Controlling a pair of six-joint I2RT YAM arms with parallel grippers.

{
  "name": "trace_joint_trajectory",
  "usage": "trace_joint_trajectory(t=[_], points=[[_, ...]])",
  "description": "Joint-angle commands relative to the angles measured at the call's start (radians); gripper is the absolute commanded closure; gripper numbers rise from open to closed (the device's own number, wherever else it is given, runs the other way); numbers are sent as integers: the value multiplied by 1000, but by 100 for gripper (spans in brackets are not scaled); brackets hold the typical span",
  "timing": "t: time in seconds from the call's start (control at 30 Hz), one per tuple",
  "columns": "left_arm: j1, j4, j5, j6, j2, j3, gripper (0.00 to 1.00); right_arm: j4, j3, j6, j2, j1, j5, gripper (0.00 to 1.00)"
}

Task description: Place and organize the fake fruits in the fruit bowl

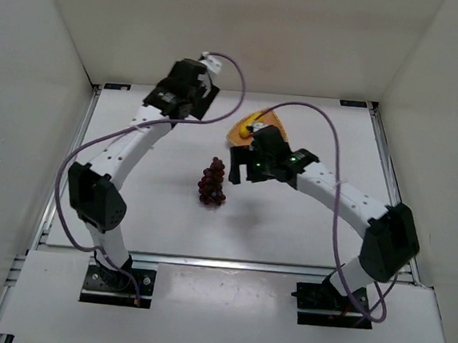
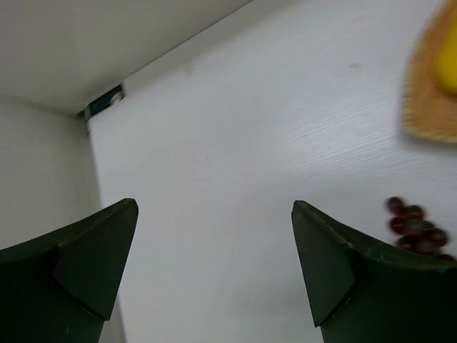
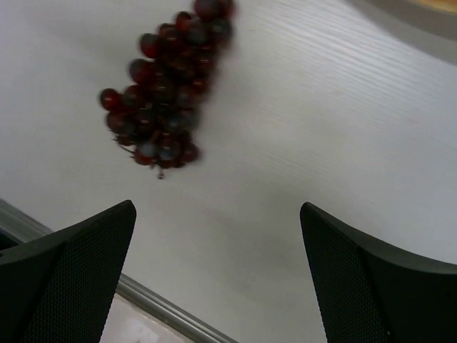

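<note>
Overhead, the white table (image 1: 288, 225) spreads out on every side of the fruit bowl (image 1: 275, 130), which is the fixed mark for every place given below.

The left arm (image 1: 126, 154) bends up from the side of the table nearest the robot and ends to the left of the bowl, well apart from it. The right arm (image 1: 347, 202) curves in from the bowl's right, and its wrist hangs over the bowl's near edge, hiding part of the dish from the top camera.

The bowl itself is a shallow, light-brown dish, and in the left wrist view only a blurred edge of it (image 2: 428, 93) shows.

The left gripper (image 2: 214, 207) is released, its jaws spread wide with nothing between them, over bare table to the left of the bowl. The right gripper (image 3: 218, 207) is likewise spread wide and empty, hanging above the table just on the near side of the bowl.

The grape bunch (image 1: 213, 182) lies on the table to the near left of the bowl, close to it without touching. It also shows in the left wrist view (image 2: 418, 229) and the right wrist view (image 3: 164, 93).

The yellow banana piece (image 1: 253, 124) rests inside the bowl, toward its left side.
</note>
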Motion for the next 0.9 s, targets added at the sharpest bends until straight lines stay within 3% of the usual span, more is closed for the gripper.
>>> trace_joint_trajectory(t=[0.0,0.1,0.3,0.4,0.6,0.73,0.77,0.87], points=[[127,-61,-95,-36,-133,-95,0,13,129,49,139,97,28,0],[214,-115,-95,-70,-190,-179,0,13,262,138,286,142,27,0],[334,-191,-24,-116,-280,-299,0,-281,652,249,648,183,134,0],[357,-210,-14,-137,-290,-324,0,-367,729,285,739,193,194,0],[377,-220,34,-156,-308,-342,0,-421,708,309,788,202,243,0],[377,-229,43,-175,-308,-342,0,-410,671,298,788,202,214,15],[377,-229,52,-175,-308,-342,0,-401,660,289,788,202,214,30],[377,-229,52,-185,-308,-351,0,-376,633,289,746,202,212,50]])
